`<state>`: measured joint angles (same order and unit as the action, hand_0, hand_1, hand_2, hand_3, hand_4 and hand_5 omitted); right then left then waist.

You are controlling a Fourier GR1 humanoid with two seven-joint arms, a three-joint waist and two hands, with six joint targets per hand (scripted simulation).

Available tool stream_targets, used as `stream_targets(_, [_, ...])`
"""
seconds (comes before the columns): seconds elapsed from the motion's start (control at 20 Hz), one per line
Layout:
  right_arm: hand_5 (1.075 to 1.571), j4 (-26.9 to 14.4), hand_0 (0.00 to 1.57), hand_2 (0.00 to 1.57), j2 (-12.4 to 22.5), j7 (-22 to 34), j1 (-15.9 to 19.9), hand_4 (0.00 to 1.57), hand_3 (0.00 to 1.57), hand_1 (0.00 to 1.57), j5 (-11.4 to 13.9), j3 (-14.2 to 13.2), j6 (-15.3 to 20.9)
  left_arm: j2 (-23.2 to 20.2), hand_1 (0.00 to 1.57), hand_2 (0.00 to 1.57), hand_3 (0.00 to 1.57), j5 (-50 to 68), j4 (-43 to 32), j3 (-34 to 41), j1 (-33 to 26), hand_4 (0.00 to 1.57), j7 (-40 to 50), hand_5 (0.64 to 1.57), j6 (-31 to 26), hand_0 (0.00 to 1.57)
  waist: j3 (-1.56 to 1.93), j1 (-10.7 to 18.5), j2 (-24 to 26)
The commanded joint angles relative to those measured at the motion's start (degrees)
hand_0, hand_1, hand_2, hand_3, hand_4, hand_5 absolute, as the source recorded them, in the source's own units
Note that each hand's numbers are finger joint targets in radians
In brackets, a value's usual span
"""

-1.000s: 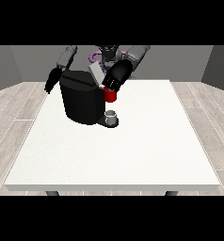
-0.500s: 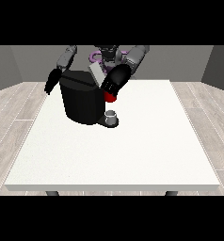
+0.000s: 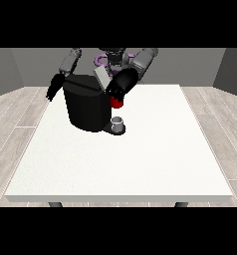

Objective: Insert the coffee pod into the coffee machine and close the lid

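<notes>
The black coffee machine [image 3: 85, 107] stands at the table's back left, its grey lid [image 3: 101, 77] tilted up and open. The hand at the view's right [image 3: 120, 85] is at the machine's upper front corner, just above a red thing at the machine [image 3: 116, 103]. A small grey thing [image 3: 118, 123] rests on the machine's base below that. The hand at the view's left [image 3: 54, 91] hangs beside the machine's left side, apart from it, with its fingers pointing down and relaxed, holding nothing.
The white table [image 3: 125, 164] spreads wide in front of and to the right of the machine. The robot's body [image 3: 113, 57] is behind the machine at the table's far edge.
The hand at the view's right has shifted slightly left, closer to the machine's top front. The hand at the view's left has barely moved.
</notes>
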<state>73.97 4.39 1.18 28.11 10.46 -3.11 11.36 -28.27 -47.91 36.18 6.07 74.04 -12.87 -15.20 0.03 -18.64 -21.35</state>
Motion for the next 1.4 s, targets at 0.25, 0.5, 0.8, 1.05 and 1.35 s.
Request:
stream_targets(0.25, [1.571, -1.82, 0.0, 0.0, 0.89, -0.91, 1.43, 0.22, 0.0, 0.0, 0.2, -0.22, -0.77, -0.51, 1.0, 1.02, 0.72, -2.85, 0.54, -1.09, 2.55, 0.0, -0.02, 1.571, 3.12, 1.0, 0.02, -1.02, -2.98])
stream_targets(0.5, [1.571, 0.77, 0.0, 0.0, 0.68, -0.18, 0.1, 0.11, 0.0, 0.0, 0.9, 0.68, -0.42, -5.1, 0.0, 0.69, 0.55, -4.6, -0.64, -0.97, 1.42, 0.0, -3.21, 1.571, 4.21, 0.0, -0.01, -1.48, -2.7])
stream_targets(0.8, [1.571, -1.11, 0.0, 0.0, -0.79, -0.19, 0.31, 0.15, 0.0, 0.0, 2.55, 0.69, 2.78, -3.87, 0.0, 0.56, 0.46, -4.61, -0.28, -1.21, 1.52, 0.0, -4.29, 1.571, 3.66, 0.0, -0.02, 1.03, -1.69])
stream_targets(1.05, [1.571, 0.33, 0.0, 0.0, -0.5, 1.81, -1.75, 0.17, 0.0, 0.0, 1.15, 1.34, -0.04, -3.89, 0.0, 0.36, 0.25, -4.67, -1.84, -0.84, -0.85, 0.0, -4.67, 1.571, 3.37, 0.0, -0.02, 0.5, 1.49])
stream_targets(1.35, [1.571, -8.07, 0.0, 0.0, -0.09, -3.63, -4.17, 0.0, 0.0, 0.0, -1.36, -4.29, 2.23, 4.08, 0.0, 0.0, 0.0, -3.53, 1.39, -2.08, -3.94, 0.0, 0.49, 1.571, 1.29, 0.0, 0.03, 7.46, 6.96])
